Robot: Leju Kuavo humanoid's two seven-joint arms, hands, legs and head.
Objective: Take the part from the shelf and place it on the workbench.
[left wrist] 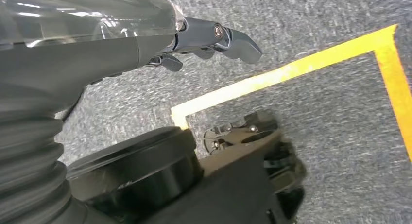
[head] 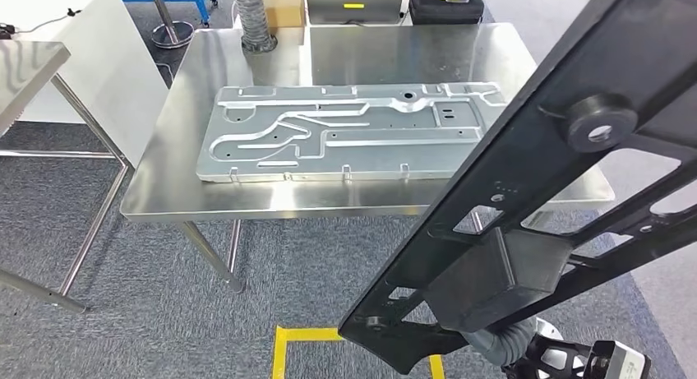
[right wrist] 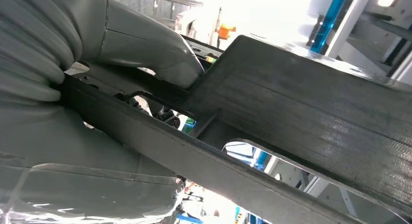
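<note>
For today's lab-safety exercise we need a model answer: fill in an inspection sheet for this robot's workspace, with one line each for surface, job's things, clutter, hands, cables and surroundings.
Surface: steel workbench, shiny, standing on grey carpet.
Job's things: long black frame part, held tilted in front of the bench, not yet set down.
Clutter: large stamped metal panel lies flat across the bench, taking up most of it.
Hands: right hand grips the black part, thumb pressed on it; left hand hangs over the floor, holding nothing.
Cables: a thin cable at the far left.
Surroundings: yellow floor tape; second steel table on the left; ribbed hose on the back of the bench.
</note>
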